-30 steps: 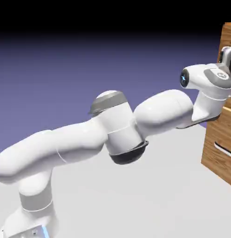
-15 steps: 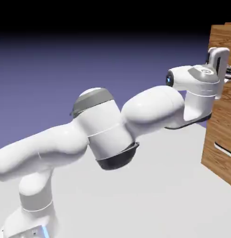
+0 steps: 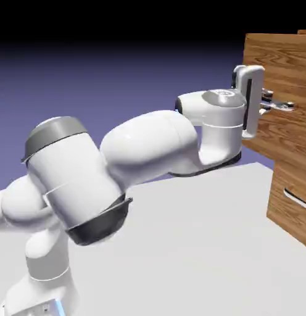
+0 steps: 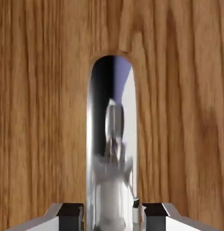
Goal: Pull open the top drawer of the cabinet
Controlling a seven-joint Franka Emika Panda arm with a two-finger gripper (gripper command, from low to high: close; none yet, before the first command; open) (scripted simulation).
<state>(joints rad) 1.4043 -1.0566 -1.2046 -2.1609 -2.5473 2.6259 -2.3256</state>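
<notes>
Outward from the brown wood-grain cabinet (image 3: 288, 200) juts its top drawer, a wood-grain front (image 3: 288, 62) with a shiny silver bar handle (image 4: 111, 144). The grey-tipped pincer (image 4: 112, 219) is clenched on that handle. Below the drawer's overhanging edge, open space separates cabinet and white arm (image 3: 149, 148).

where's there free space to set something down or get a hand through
Bare patch: the pale tabletop, between the arm and the lower drawer front. Crowded: at the top drawer, where the pincer closes on the shiny handle.
</notes>
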